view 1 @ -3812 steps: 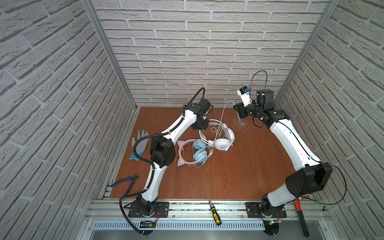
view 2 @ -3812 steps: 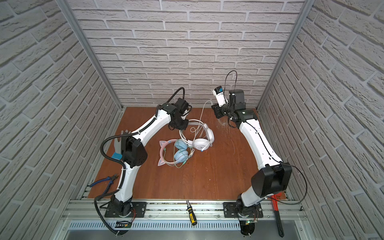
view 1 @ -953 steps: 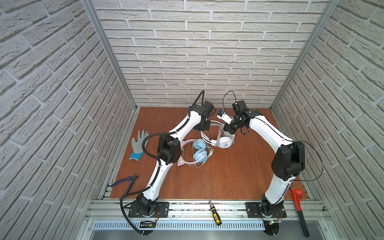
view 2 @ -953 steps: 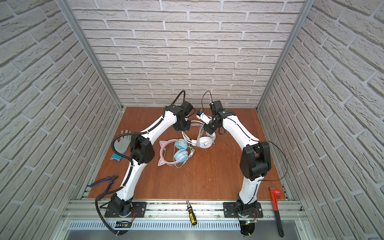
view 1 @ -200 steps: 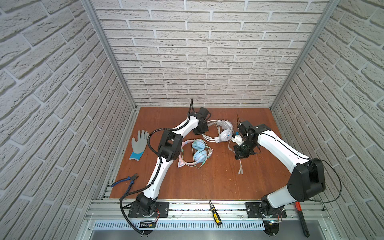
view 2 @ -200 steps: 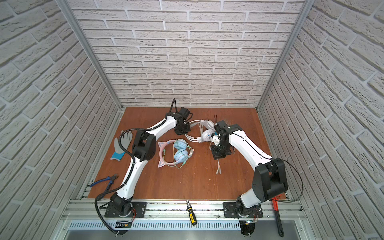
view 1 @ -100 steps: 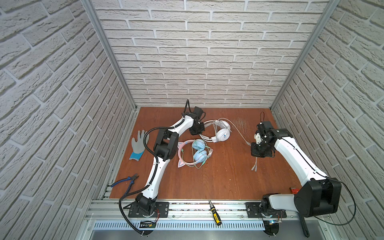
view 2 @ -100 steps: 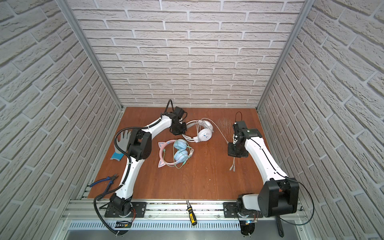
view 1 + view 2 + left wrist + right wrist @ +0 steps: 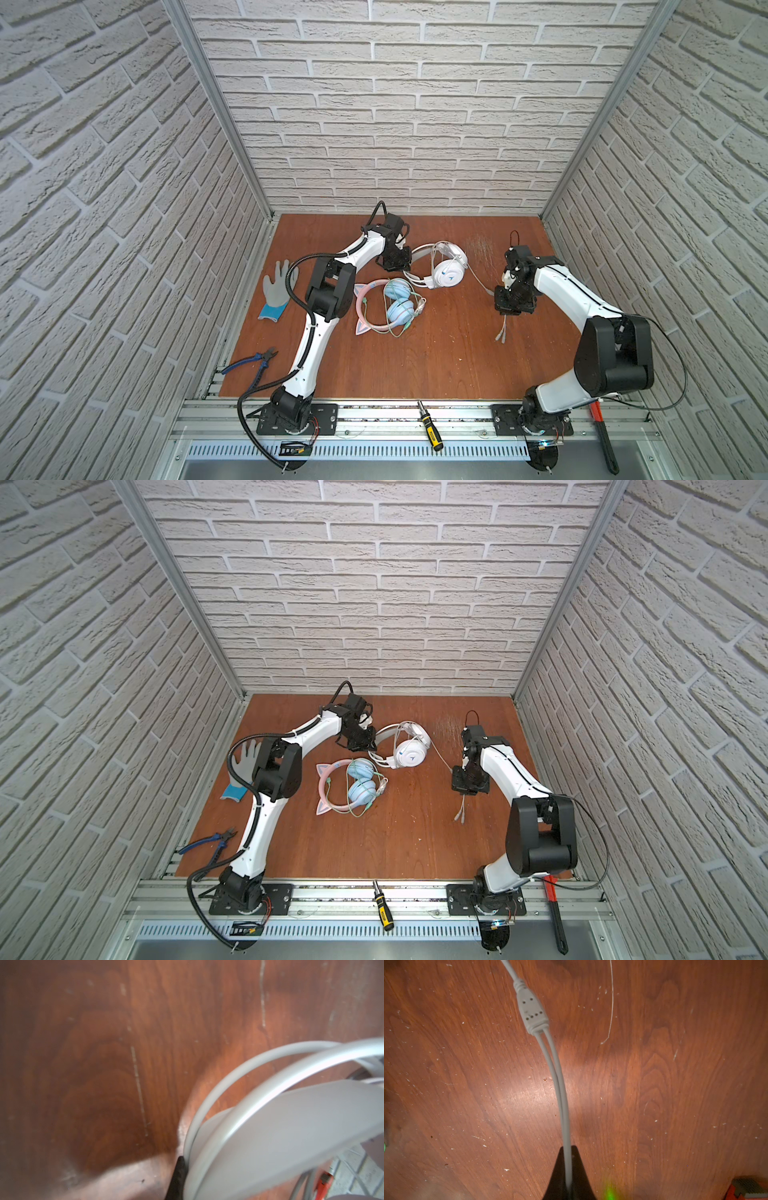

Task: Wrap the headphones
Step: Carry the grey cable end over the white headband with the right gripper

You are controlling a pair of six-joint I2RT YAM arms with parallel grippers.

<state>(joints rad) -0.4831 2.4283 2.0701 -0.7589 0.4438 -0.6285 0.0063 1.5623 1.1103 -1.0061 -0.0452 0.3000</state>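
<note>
The left tool (image 9: 400, 266) is clamped on the band of the white headphones (image 9: 448, 273), which lie on the tabletop (image 9: 415, 365). Well apart from them, on the right arm's side, the right tool (image 9: 508, 311) pinches their white cable (image 9: 478, 279). The pink headphones (image 9: 390, 305) lie just beside the white pair.

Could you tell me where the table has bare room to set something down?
Bare: the wide front strip between the pink headphones and the rail. Crowded: around the white headphones, the left gripper, and the white cable running to the right gripper.
</note>
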